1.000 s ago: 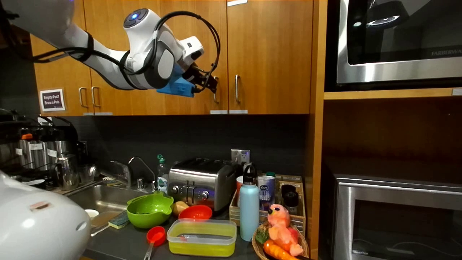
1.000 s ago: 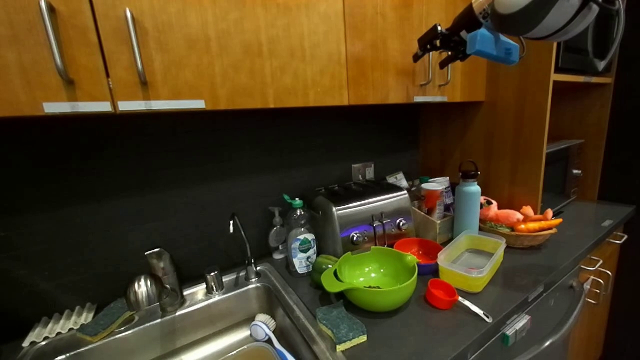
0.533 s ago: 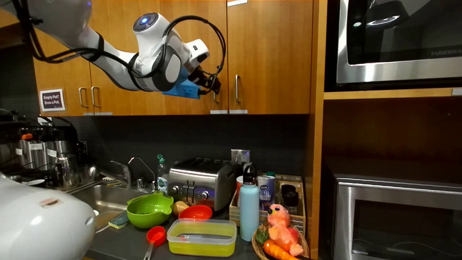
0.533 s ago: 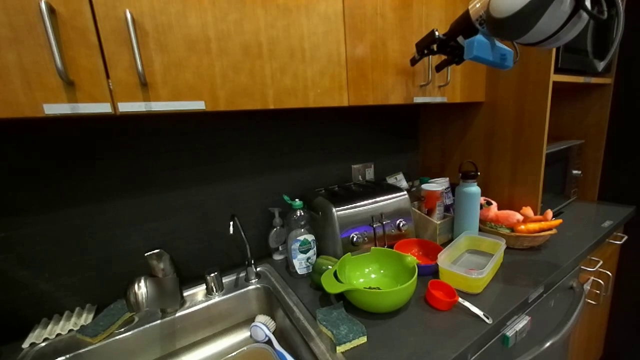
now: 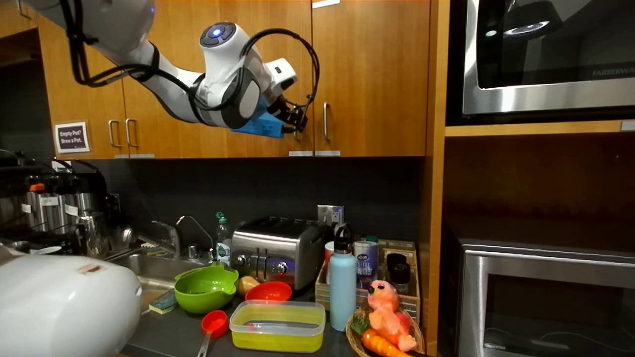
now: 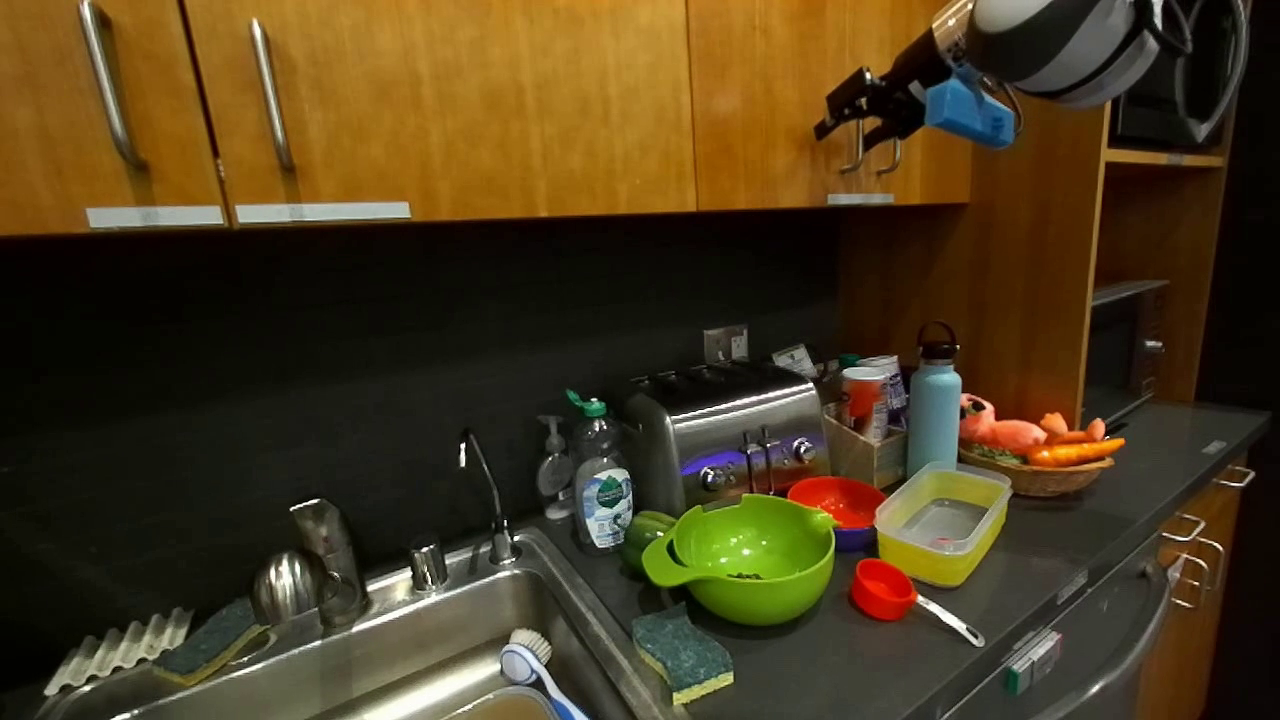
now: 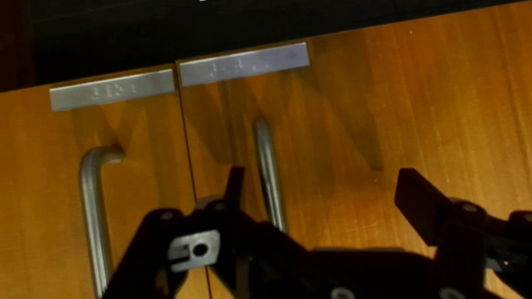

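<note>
Dipping lower in both exterior views, the black two-fingered gripper (image 7: 321, 174) is gaping wide, holding nothing, apparently lining up with the silver metal bar handle (image 7: 269, 174) at the wrist view's centre.

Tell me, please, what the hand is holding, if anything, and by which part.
Nothing is held: the hand is open, its jaws apart, not gripping the nearest metal cabinet handle.
</note>
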Motion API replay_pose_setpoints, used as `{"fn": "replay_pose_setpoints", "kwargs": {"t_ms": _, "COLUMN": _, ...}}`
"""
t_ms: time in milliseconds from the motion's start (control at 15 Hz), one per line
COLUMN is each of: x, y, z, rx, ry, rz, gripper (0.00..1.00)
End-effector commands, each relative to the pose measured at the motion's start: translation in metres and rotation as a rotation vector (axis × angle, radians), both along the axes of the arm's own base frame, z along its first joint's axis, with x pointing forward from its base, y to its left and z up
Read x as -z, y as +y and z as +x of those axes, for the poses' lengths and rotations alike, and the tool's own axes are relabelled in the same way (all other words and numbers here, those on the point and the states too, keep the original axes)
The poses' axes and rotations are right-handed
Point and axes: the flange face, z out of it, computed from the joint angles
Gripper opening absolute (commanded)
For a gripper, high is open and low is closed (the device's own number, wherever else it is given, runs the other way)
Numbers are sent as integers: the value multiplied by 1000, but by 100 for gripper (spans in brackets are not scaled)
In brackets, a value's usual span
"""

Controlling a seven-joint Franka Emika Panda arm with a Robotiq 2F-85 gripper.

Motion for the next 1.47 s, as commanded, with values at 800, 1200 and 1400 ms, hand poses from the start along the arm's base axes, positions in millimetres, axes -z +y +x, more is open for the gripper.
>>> {"fn": "replay_pose_setpoints", "kwargs": {"t_ms": 800, "x": -3, "y": -22, "z": 15, "rx": -29, "ry": -22, "rz": 4, "gripper": 18}}
{"fn": "replay_pose_setpoints", "kwargs": {"t_ms": 1200, "x": -4, "y": -24, "z": 14, "rx": -19, "ry": -40, "rz": -27, "gripper": 4}}
{"fn": "replay_pose_setpoints", "kwargs": {"t_ms": 1400, "x": -4, "y": -24, "z": 14, "rx": -15, "ry": -44, "rz": -45, "gripper": 4}}
